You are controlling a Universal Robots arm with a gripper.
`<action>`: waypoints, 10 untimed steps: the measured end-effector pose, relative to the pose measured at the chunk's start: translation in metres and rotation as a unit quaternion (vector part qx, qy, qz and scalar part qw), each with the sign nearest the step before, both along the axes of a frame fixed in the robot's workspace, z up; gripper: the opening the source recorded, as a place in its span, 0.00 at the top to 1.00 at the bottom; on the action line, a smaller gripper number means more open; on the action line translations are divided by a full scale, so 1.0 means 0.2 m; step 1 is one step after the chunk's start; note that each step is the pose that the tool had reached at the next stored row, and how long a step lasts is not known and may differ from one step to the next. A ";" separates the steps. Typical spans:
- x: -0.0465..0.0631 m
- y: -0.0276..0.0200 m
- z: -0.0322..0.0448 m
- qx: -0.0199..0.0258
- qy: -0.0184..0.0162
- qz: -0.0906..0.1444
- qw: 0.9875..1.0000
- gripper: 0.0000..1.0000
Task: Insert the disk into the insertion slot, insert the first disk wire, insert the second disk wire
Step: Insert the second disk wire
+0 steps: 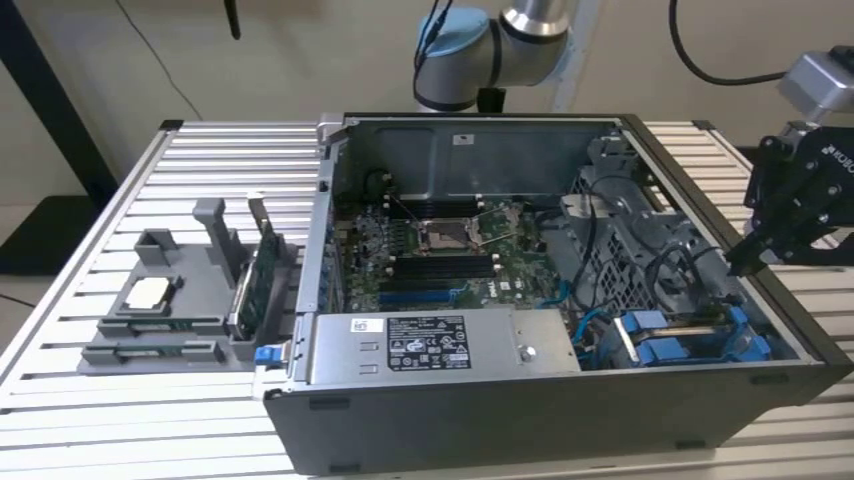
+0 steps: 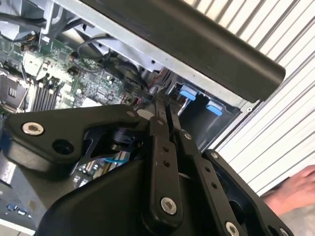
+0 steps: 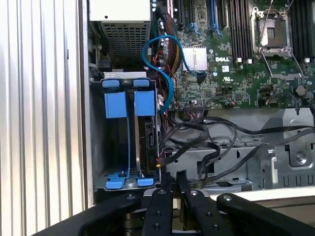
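Black gripper (image 1: 742, 268): fingers close together, probably holding something thin, above the computer case's (image 1: 534, 430) edge on the exterior view's right.
Disk (image 3: 146, 132): seated in the blue-fitted slot (image 3: 123, 142), beside a blue cable (image 3: 165, 73).
Hand (image 2: 293, 191): near the case.

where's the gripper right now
In the exterior view the gripper hangs at the right, over the case's right wall, above the blue drive bay.
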State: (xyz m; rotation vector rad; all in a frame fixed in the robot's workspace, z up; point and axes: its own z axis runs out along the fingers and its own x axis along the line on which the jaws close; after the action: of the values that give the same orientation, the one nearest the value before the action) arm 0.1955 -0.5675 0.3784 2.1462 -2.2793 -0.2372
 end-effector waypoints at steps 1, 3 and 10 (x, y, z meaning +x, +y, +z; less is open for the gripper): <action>-0.02 0.000 0.010 0.000 0.000 0.000 1.000 0.84; -0.06 0.000 0.017 0.000 0.000 0.000 1.000 0.84; -0.25 0.003 0.042 0.001 -0.001 0.000 1.000 0.84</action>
State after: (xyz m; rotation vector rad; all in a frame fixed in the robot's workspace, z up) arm 0.1446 -0.5669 0.3869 2.1474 -2.2806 -0.2373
